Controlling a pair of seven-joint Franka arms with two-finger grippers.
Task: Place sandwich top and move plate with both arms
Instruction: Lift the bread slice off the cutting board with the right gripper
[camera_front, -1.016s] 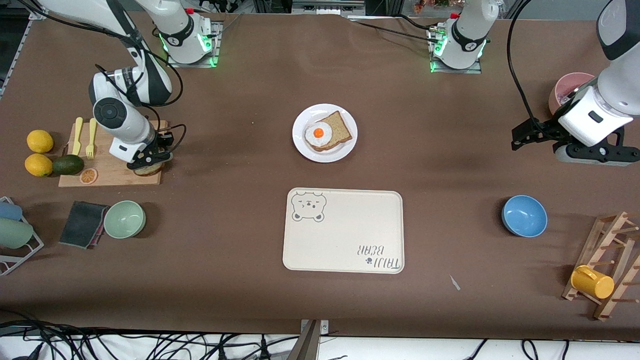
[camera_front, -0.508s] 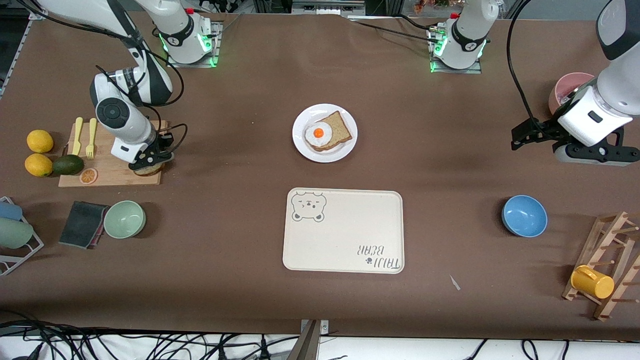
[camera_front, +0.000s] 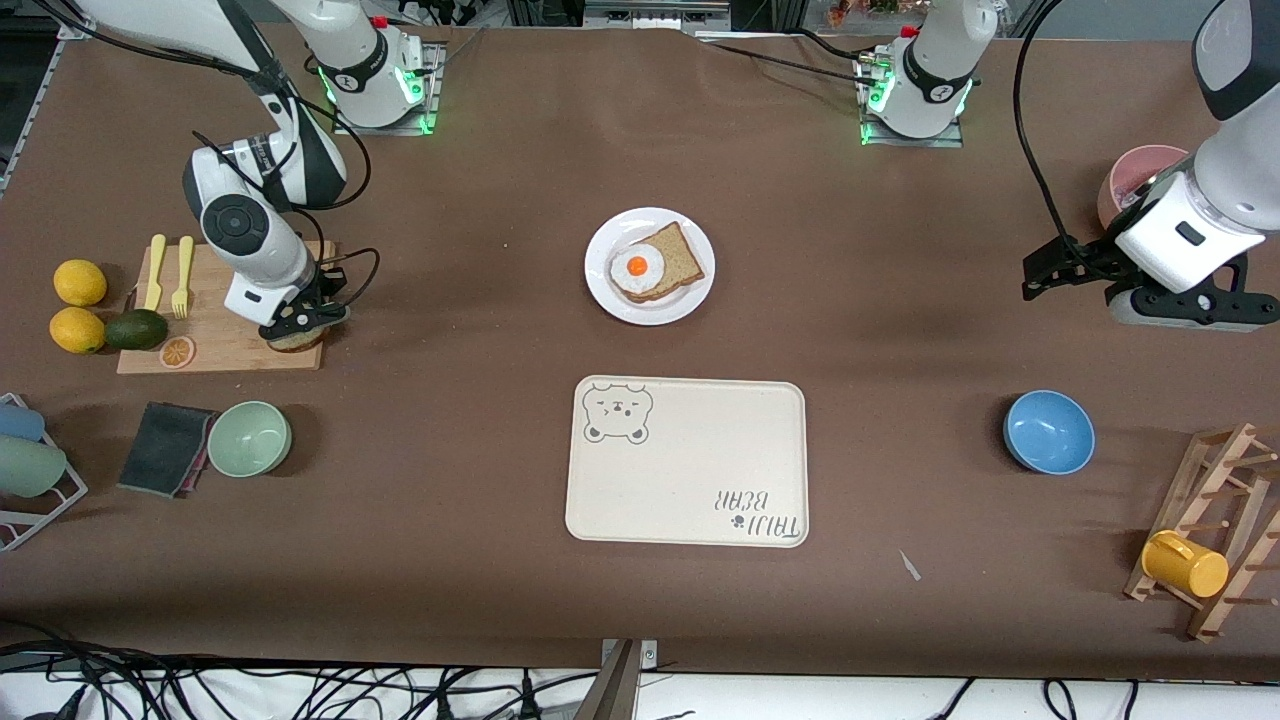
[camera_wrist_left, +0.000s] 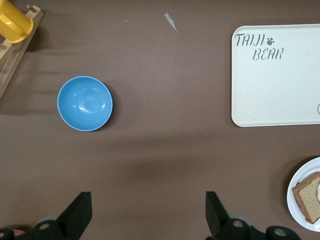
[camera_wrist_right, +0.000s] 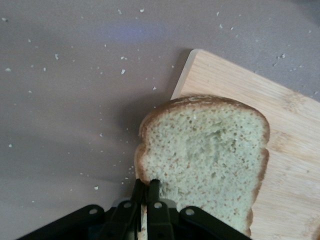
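Over the last second the right arm's wrist has shifted slightly toward its base, and the right claw (camera_front: 297, 325) has pinched its fingers together on the edge of the sandwich top (camera_wrist_right: 205, 155), a plain brown slice that lies at the corner of the wooden cutting board (camera_front: 222, 345) toward the right arm's end of the bench (camera_front: 480, 250); the right wrist view shows the two black fingertips (camera_wrist_right: 146, 192) drawn close on the crust, with part of the slice overhanging the board's edge above the brown surface, which is dotted with crumbs. A yellow knife, a yellow fork, an orange slice (camera_front: 177, 351) and an avocado (camera_front: 136, 329) also sit on or at that board, with two lemons (camera_front: 79, 305) just beside it. Nothing else has moved. At mid-bench the plate (camera_front: 690, 300) carries a slice of bread topped with a fried egg (camera_front: 637, 267), well apart from the held slice. Nearer the front camera lies a cream tray (camera_front: 700, 470) printed with a bear's face and the words "TAIJI BEAR", which read upright in the left wrist view. The left arm waits, its left claw (camera_wrist_left: 147, 215) spread wide and empty over bare bench near the blue bowl (camera_front: 1048, 431), with a pink bowl (camera_front: 1130, 175) partly hidden by the arm. A green bowl (camera_front: 249, 438) and a dark cloth (camera_front: 165, 448) lie nearer the camera than the board, and a yellow mug (camera_front: 1184, 565) hangs on a wooden rack (camera_front: 1225, 470).
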